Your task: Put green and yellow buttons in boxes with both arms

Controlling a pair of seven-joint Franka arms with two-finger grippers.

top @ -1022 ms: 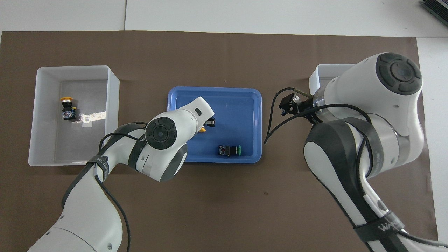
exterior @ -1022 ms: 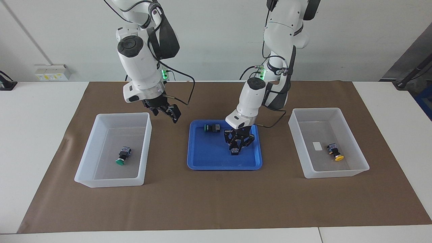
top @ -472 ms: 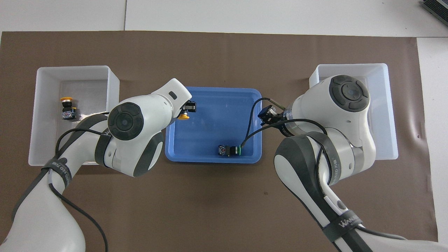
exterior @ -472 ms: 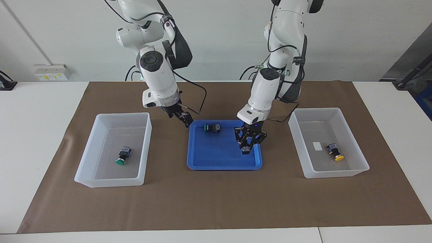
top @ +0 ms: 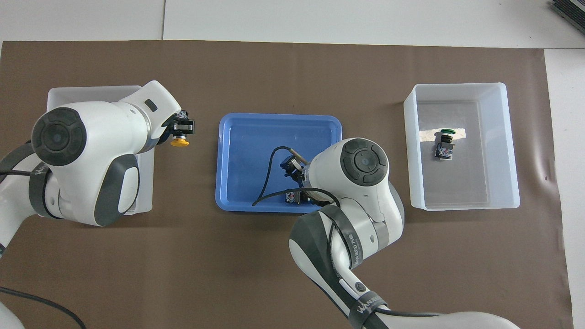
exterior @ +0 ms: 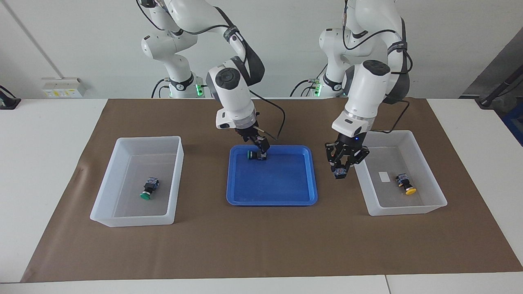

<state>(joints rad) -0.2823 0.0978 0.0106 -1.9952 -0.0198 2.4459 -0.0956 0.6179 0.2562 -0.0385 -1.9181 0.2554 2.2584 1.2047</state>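
While the left gripper (exterior: 341, 173) clamps a yellow button (top: 179, 142) beside the blue tray (exterior: 271, 200), the wide right gripper (exterior: 261, 152) descends toward a small, rigid, seemingly light green button (exterior: 251, 155) on it, best taken by its black body.

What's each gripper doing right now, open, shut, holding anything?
Left gripper: shut on a yellow button, over the mat beside the box.
Right gripper: open, coming down toward the green button in the blue tray.
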